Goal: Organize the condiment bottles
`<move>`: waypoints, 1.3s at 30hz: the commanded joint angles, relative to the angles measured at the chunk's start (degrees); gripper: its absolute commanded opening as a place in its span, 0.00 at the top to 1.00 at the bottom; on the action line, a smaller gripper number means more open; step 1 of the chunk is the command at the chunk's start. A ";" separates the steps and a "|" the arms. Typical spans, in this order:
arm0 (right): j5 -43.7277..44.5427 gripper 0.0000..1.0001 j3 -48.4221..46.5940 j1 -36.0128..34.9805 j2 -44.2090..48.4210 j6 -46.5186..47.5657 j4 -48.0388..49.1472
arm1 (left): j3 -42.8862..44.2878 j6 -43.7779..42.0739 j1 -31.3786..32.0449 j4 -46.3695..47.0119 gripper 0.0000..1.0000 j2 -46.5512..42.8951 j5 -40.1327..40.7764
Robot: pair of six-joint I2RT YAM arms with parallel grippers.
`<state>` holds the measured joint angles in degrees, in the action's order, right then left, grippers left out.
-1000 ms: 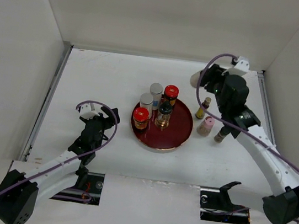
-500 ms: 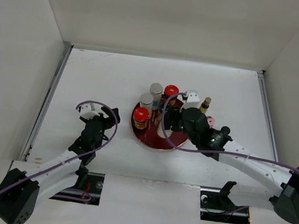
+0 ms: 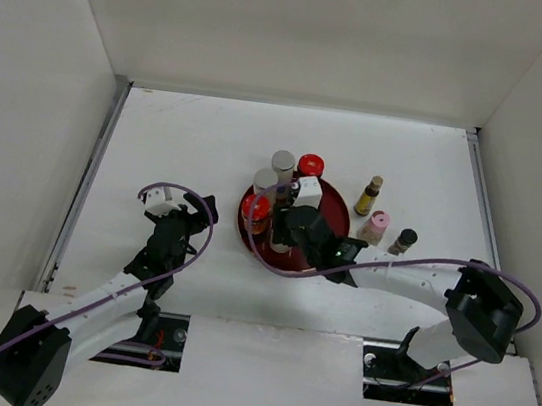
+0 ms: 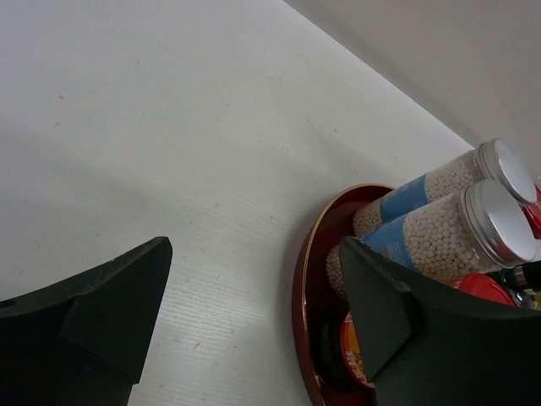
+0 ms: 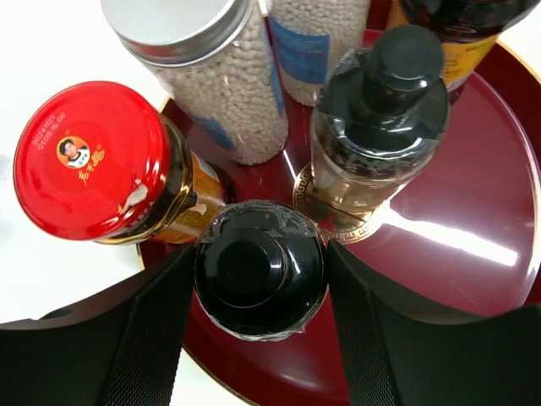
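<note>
Over the near part of the round dark red tray (image 5: 473, 245), a black-capped bottle (image 5: 260, 269) sits between the fingers of the right pincer (image 5: 262, 249), which is clenched on it from both sides. Whether its base touches the tray cannot be told. Just beside it stands the near red-capped jar (image 5: 93, 161). Behind it is a second black-capped bottle (image 5: 385, 93) with amber contents, standing on the gold emblem (image 5: 321, 211), and beyond that two silver-capped jars (image 5: 182, 34) of pale beads. The far red-capped jar (image 3: 311, 164) stands at the tray's far edge. Off the tray to the right, on the white counter (image 3: 189, 141), stand a slim amber bottle (image 3: 369, 195), a pink-capped bottle (image 3: 377, 225) and a small dark-capped bottle (image 3: 404, 240). The left pincer (image 4: 254, 279) rests released, well apart to the left of the tray, nothing between its fingers.
</note>
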<state>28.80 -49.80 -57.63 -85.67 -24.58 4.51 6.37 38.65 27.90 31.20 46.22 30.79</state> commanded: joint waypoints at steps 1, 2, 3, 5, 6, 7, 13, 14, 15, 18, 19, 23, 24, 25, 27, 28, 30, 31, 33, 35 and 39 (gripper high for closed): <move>5.39 0.48 -3.20 -1.74 -0.37 1.72 6.56 | -0.48 0.63 0.27 3.16 0.19 -0.52 -0.46; 5.74 0.42 -3.28 -2.26 -0.72 1.90 6.56 | -0.40 0.63 0.27 3.16 0.19 0.01 -0.55; 5.83 0.33 -3.37 -2.53 -0.82 2.08 6.56 | -0.39 0.63 0.27 3.16 0.19 0.36 -0.64; 5.75 0.21 -3.46 -2.88 -0.47 2.43 6.21 | -0.31 0.63 0.27 2.90 0.19 0.02 -0.90; 5.66 0.18 -3.46 -2.89 0.41 2.43 5.95 | -0.39 0.63 0.27 3.16 0.19 -0.33 -0.55; 5.48 0.16 -3.37 -2.80 1.98 2.34 5.51 | -0.39 0.63 0.27 3.16 0.19 -0.34 -0.55; 1.97 0.17 0.49 2.55 15.51 1.47 5.33 | -0.31 0.63 0.35 2.90 0.19 -0.78 -0.73; 1.44 0.21 1.63 4.39 17.97 1.03 5.16 | -0.22 0.63 0.35 2.90 0.19 -0.43 -0.81; 1.18 0.28 2.86 6.15 20.25 0.41 4.89 | -0.04 0.63 0.35 2.90 0.20 0.18 -0.99; 2.66 0.64 6.90 11.95 26.41 -0.99 2.62 | -0.13 0.63 0.62 2.37 0.20 -0.16 -1.43; 4.41 0.70 8.22 13.88 28.17 -2.04 0.95 | -0.22 0.63 0.53 2.46 0.20 -0.51 -1.17; 7.59 0.66 10.86 21.18 31.26 -4.69 -7.83 | 0.13 0.81 0.88 2.99 0.20 1.15 -1.52; 7.33 0.59 10.95 23.11 31.00 -4.69 -9.42 | 0.13 0.81 0.88 2.99 0.20 1.24 -1.60; 7.24 0.53 10.95 24.44 30.57 -4.52 -10.48 | 0.22 0.98 0.97 2.99 0.20 1.24 -1.61; 7.24 0.40 11.04 26.37 29.34 -4.51 -11.19 | 0.48 1.33 1.14 3.51 0.20 1.85 -1.61; 6.80 0.35 11.13 26.99 28.37 -4.43 -11.19 | 0.57 1.34 1.32 3.86 0.20 2.56 -1.61; 5.84 0.28 11.13 27.52 25.83 -3.99 -10.58 | 0.49 1.34 1.58 3.78 0.20 2.83 -1.95; 5.48 0.26 11.13 27.87 24.42 -3.55 -10.23 | 0.40 1.34 1.59 3.61 0.20 2.13 -2.04; 5.39 0.23 10.52 28.32 22.13 -3.20 -10.23 | 0.13 1.25 1.50 3.78 0.20 1.07 -1.70; 5.74 0.23 10.08 28.66 20.20 -3.20 -10.40 | 0.22 1.07 1.41 3.52 0.20 0.81 -1.87; 5.83 0.25 9.90 29.55 17.38 -3.72 -10.23 | -0.22 1.33 1.15 2.29 0.20 -1.48 -1.70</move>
<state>34.09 -38.41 -28.75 -67.72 -28.10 -6.09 6.37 39.38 29.04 31.59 46.63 29.28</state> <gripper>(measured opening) 0.758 0.804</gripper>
